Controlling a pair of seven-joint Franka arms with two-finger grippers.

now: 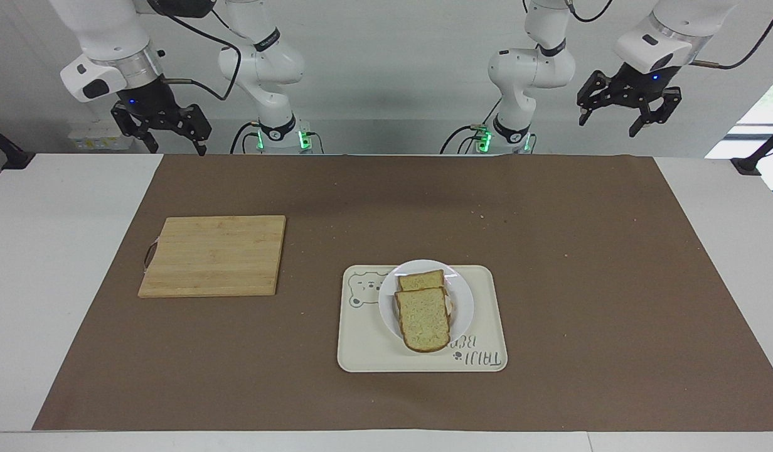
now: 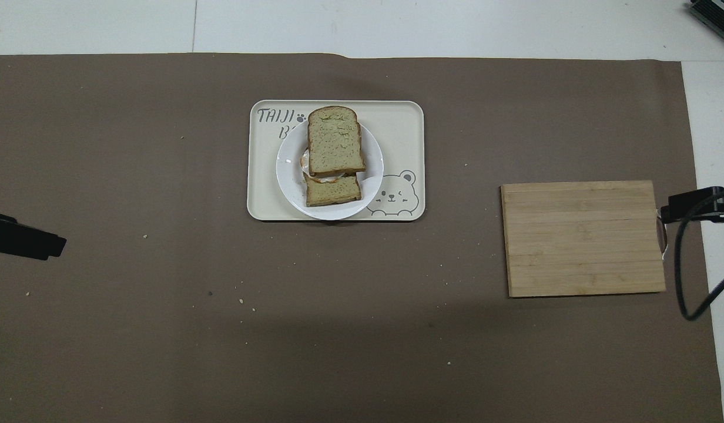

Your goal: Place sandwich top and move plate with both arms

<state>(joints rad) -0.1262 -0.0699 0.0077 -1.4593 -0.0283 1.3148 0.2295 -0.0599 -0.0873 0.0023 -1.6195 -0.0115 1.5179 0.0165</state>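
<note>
We see the left gripper (image 1: pixel 626 117) and right gripper (image 1: pixel 162 133) raised, jaws apart, empty. Sandwich top (image 1: pixel 423 319) overhangs the plate (image 1: pixel 463 304) on the tray (image 1: pixel 487 339); a jolt could slide it off.
</note>
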